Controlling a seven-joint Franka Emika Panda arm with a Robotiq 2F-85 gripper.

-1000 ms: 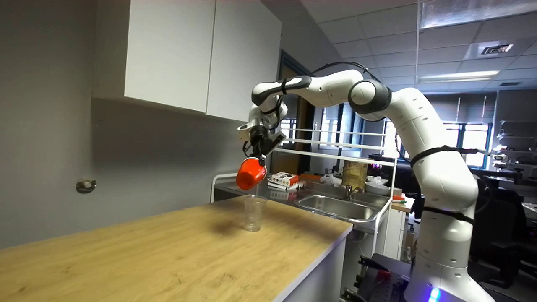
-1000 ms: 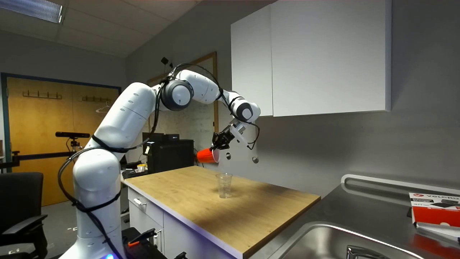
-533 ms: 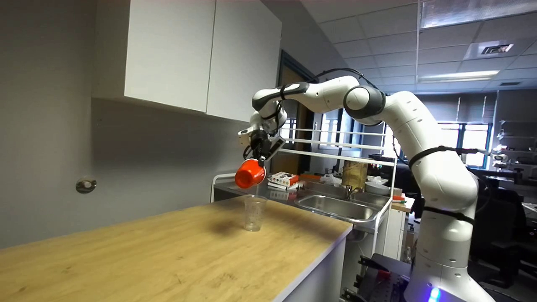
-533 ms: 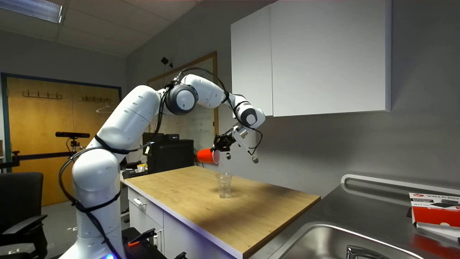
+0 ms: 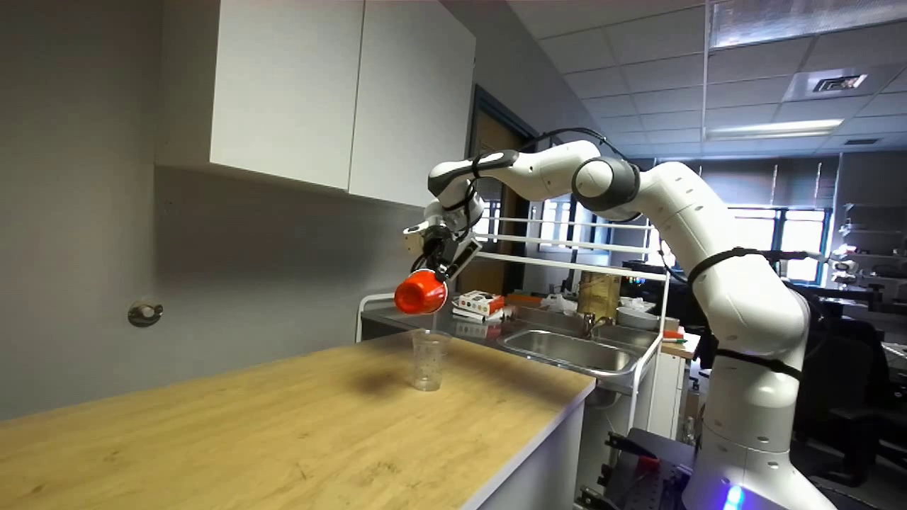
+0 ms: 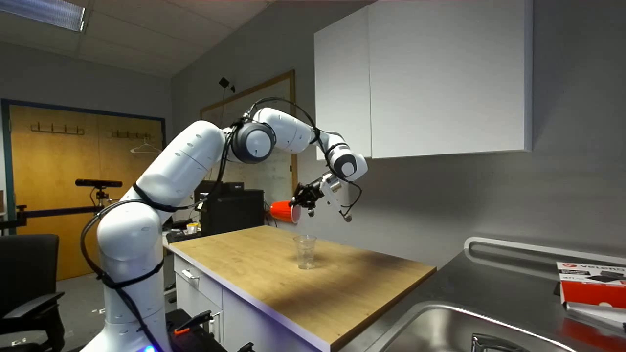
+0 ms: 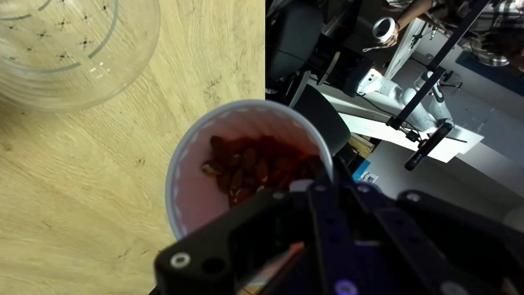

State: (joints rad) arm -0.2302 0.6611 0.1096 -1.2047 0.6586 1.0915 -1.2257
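Lower than a second ago, the arm bends further down at its elbow, and the red cup is only a tiny bit off its old spot. That cup is up in the air over the counter, tipped nearly onto its side. Brown bits, shaped like nuts, lie in it. The hand is pinched tight on the red cup, holding it by the rim. A clear cup stands upright on the counter, lower down and a little to one side. The two cups are apart. In the wrist view, the clear cup has small dark marks and grey curved lines on it. Past the end of the counter is a metal sink, and a red and white box lies near it. White cupboards hang on the wall above. Farther off, in the wrist view, there is a person. In an exterior view, a black chair stands near the bottom of the arm.
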